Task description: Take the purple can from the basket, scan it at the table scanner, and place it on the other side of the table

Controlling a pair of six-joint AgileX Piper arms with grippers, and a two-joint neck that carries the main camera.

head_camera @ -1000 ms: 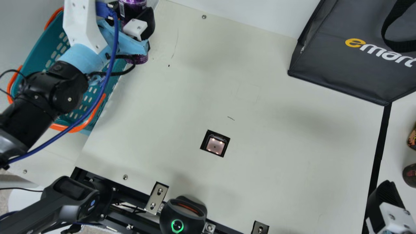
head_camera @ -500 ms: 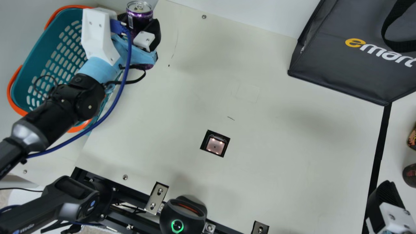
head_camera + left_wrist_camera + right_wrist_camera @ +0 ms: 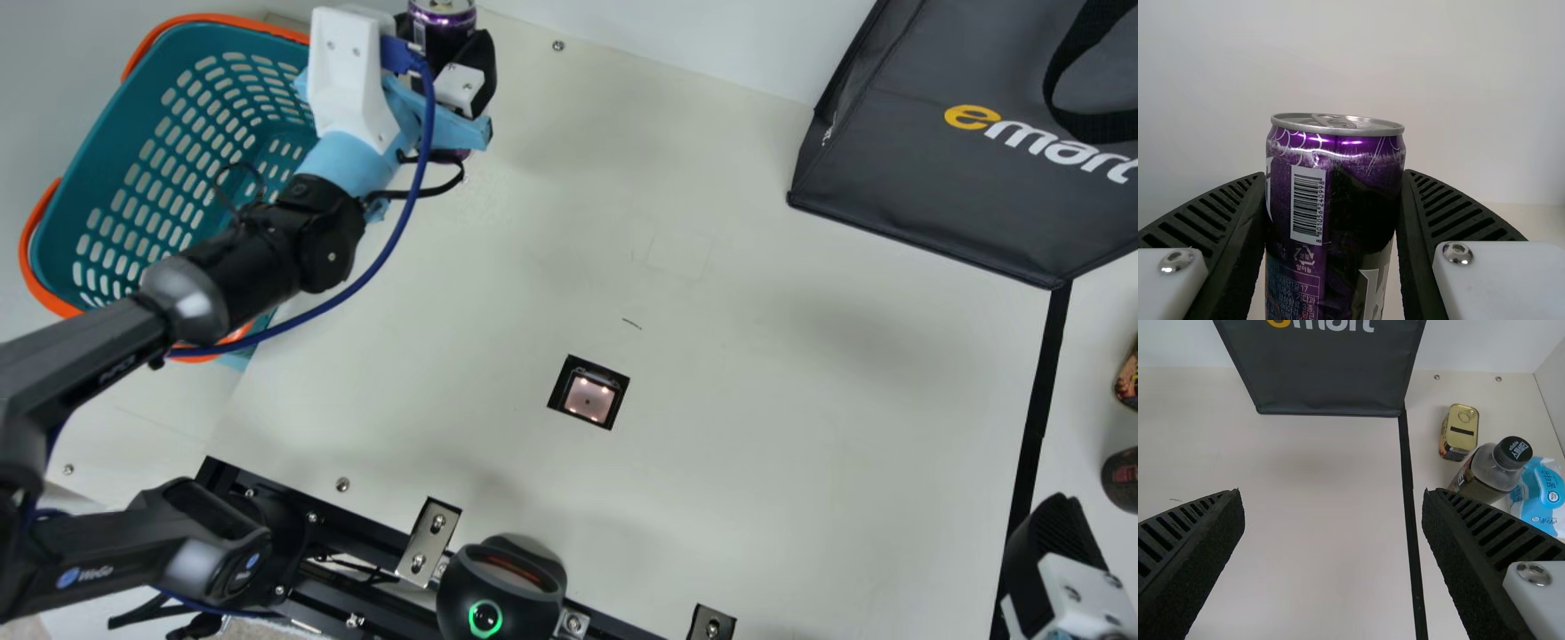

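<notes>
In the main view my left gripper [image 3: 449,76] is at the table's far left, beside the basket [image 3: 55,191], with the purple can [image 3: 442,27] upright between its fingers. The left wrist view has the can [image 3: 1338,220] pressed on both sides by the fingers of my left gripper [image 3: 1333,220], its barcode towards the camera. The table scanner [image 3: 589,396] is a lit square window set in the tabletop. At the main view's lower right corner is my right gripper [image 3: 1058,542]; in the right wrist view the right gripper [image 3: 1333,540] stands open, nothing between its fingers.
A dark bag [image 3: 942,169] stands at the far right. Beyond the black line [image 3: 1410,520] are a small tin [image 3: 1459,432], a dark bottle [image 3: 1488,472] and a blue-white pack [image 3: 1540,495]. A black device [image 3: 500,591] sits at the near edge.
My left arm has moved right, carrying the can from over the basket's far right edge to the tabletop's far left, and more of the basket now shows. The right gripper has kept still.
</notes>
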